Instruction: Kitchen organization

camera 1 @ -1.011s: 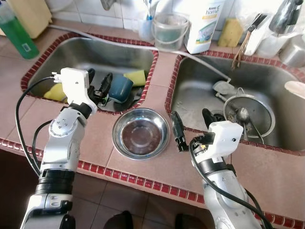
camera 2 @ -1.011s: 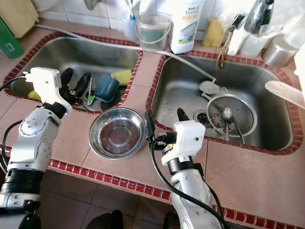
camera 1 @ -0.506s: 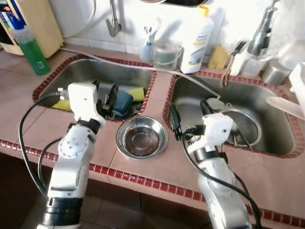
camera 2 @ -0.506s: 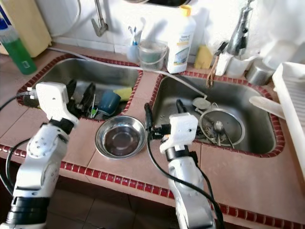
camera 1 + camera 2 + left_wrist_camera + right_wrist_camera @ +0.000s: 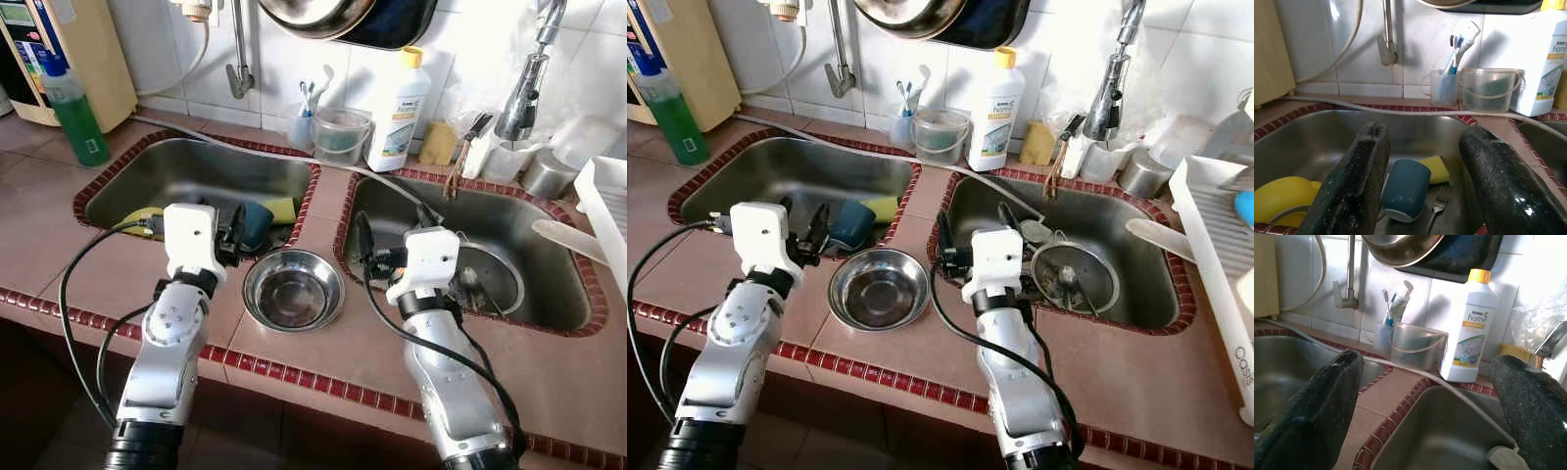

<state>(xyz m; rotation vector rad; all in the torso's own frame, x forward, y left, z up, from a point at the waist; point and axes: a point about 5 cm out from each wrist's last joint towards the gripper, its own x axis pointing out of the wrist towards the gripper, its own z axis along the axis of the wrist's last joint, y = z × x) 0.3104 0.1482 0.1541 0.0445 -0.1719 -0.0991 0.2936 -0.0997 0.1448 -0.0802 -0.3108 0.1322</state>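
Observation:
A round steel bowl (image 5: 293, 289) stands empty on the tiled counter between the two sinks. In the left sink (image 5: 147, 171) lie a blue cup (image 5: 1404, 190) on its side, a yellow sponge (image 5: 1434, 168), a fork (image 5: 1437, 208) and a yellow cup (image 5: 1281, 198). My left gripper (image 5: 235, 230) hovers open over that sink's near right corner, pointing level toward the back wall and holding nothing. Just right of the bowl, my right gripper (image 5: 395, 230) is open and empty over the rim of the right sink (image 5: 558, 313).
A round metal strainer with a spoon (image 5: 490, 274) lies in the right sink. Behind the sinks stand a white detergent bottle (image 5: 399, 113), a clear tub (image 5: 342, 135), a toothbrush cup (image 5: 301, 127) and a tap (image 5: 524, 83). A green bottle (image 5: 78, 122) stands far left, a white dish rack (image 5: 607, 211) far right.
The head camera has risen and pulled back, so more of the wall and the dish rack shows. Both arms lifted slightly and both grippers stay open beside the bowl.

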